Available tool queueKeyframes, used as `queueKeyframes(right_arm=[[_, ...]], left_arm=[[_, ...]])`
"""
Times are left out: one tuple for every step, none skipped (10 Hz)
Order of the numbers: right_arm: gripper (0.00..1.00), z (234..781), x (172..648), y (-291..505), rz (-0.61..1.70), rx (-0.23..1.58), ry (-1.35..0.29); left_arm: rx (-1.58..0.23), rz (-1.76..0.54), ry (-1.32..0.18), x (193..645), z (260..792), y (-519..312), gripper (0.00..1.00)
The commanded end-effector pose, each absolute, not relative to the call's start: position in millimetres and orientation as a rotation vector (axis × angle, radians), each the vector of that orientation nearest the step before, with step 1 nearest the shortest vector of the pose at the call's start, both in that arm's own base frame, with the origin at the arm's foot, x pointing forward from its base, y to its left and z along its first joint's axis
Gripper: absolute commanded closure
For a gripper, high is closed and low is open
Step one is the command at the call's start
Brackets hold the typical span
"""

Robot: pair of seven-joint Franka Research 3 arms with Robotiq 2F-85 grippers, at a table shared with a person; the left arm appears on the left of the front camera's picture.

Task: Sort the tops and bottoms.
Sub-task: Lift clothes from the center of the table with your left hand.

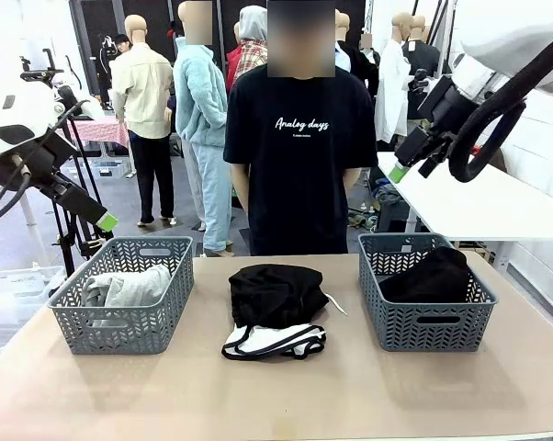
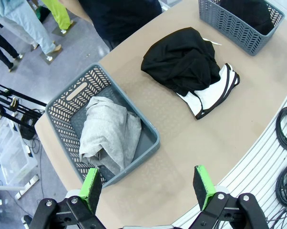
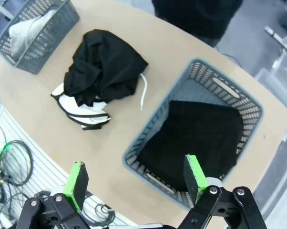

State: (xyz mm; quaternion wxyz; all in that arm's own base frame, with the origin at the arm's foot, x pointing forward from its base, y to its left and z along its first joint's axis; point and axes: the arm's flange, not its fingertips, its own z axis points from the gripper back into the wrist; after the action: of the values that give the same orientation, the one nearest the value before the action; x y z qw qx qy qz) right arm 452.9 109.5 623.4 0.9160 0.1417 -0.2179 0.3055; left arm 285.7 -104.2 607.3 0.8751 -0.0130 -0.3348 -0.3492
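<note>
The grey top (image 2: 107, 133) is lying crumpled in the left basket (image 2: 148, 143). It is a soft, light heather knit, folded over on itself, and some of the basket's floor is showing around it.

In the middle of the table (image 1: 350, 395) a black pile (image 1: 275, 292) is sitting on the shorts (image 1: 276, 342). The pile is plain, matte and loosely bunched (how many pieces it holds cannot be told). It is covering the far part of the shorts. The shorts are white with black piping along the edges, and they are poking out flat on the robot's side of the pile. A white drawstring (image 3: 144, 90) is trailing from under the pile onto the bare table, toward the right basket (image 1: 423, 326) but not touching it.

That basket is holding another black garment (image 1: 428, 276), also plain and soft. It is lying below the rim and filling most of the floor.

The left gripper (image 2: 147, 187) is hanging high over the table's edge, just to the robot's side of the left basket. Its jaws are spread wide, with nothing between the green pads. The right gripper (image 3: 135, 179) is hovering high over the near corner of the right basket. Its jaws are equally wide apart and nothing is in them. Neither gripper is touching any cloth.

A person (image 1: 299, 156) in a black printed T-shirt is standing at the far side, behind the pile and well apart from both grippers.
</note>
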Motion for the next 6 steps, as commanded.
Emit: queueKeyframes(right_arm=[[0.00, 616.2, 478.0, 112.4, 0.668, 0.363, -0.377], [0.00, 623.4, 452.9, 109.5, 0.629, 0.292, -0.449], [0.00, 623.4, 452.9, 109.5, 0.629, 0.292, -0.449], [0.00, 623.4, 452.9, 109.5, 0.629, 0.292, -0.449], [0.00, 623.4, 452.9, 109.5, 0.629, 0.292, -0.449], [0.00, 623.4, 452.9, 109.5, 0.629, 0.292, -0.449]], left_arm=[[-0.027, -0.729, -0.699, 285.8, 607.3, -104.2, 0.00], [-0.032, -0.737, -0.719, 295.0, 611.9, -113.4, 0.00], [-0.019, -0.777, -0.752, 317.1, 617.8, -135.9, 0.00], [-0.001, -0.802, -0.757, 334.4, 620.6, -150.1, 0.00], [-0.002, -0.853, -0.722, 356.3, 620.7, -177.1, 0.00], [0.019, -0.875, -0.694, 378.9, 614.4, -194.2, 0.00]])
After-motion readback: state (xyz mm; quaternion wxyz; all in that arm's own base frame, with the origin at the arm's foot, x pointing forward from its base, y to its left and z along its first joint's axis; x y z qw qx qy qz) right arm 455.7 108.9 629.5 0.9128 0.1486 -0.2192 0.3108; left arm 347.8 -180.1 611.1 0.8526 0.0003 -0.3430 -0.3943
